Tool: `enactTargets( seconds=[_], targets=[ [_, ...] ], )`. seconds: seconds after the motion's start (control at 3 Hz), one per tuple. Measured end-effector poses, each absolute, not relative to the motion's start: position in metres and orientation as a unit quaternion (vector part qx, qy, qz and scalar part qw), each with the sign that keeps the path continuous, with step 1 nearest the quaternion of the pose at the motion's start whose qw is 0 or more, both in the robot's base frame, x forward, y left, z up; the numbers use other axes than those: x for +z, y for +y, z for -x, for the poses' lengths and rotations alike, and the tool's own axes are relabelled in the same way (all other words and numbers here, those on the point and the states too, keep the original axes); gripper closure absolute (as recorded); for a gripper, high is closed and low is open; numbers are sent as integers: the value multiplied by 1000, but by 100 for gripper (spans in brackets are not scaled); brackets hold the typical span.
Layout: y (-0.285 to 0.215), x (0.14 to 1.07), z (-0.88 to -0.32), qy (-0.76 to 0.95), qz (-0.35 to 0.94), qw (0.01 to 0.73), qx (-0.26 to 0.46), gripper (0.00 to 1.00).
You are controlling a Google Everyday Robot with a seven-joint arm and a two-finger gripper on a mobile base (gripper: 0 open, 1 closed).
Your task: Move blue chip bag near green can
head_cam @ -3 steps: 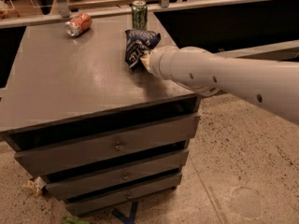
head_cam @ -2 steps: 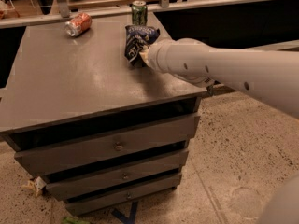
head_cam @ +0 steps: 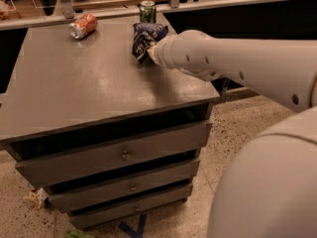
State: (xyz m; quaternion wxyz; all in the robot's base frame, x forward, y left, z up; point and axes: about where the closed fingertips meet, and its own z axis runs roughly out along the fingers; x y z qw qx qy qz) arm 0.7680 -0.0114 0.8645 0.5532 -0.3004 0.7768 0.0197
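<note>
Camera view, end effector (head_cam: pixel 151 50) obsc. at bag (head_cam: pixel 143 37)

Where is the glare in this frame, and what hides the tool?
Camera view: soft glare patch on the cabinet top, centre-left; gaps above the drawers sit in deep shadow; the arm's wrist covers most of the tool, which is at the blue chip bag, just in front of the green can.

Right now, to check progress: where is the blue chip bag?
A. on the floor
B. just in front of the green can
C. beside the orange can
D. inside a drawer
B: the blue chip bag lies on the cabinet top right in front of the upright green can, with the end effector at the bag's near end.
</note>
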Motion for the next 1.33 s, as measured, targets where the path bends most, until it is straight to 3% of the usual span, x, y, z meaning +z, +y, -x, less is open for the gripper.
enactTargets(
  seconds=[0.33,1.33],
  targets=[
    [-13,862,-774,783,297,547,16,84],
    [-18,867,-774,788,286,545,13,15]
  ],
)
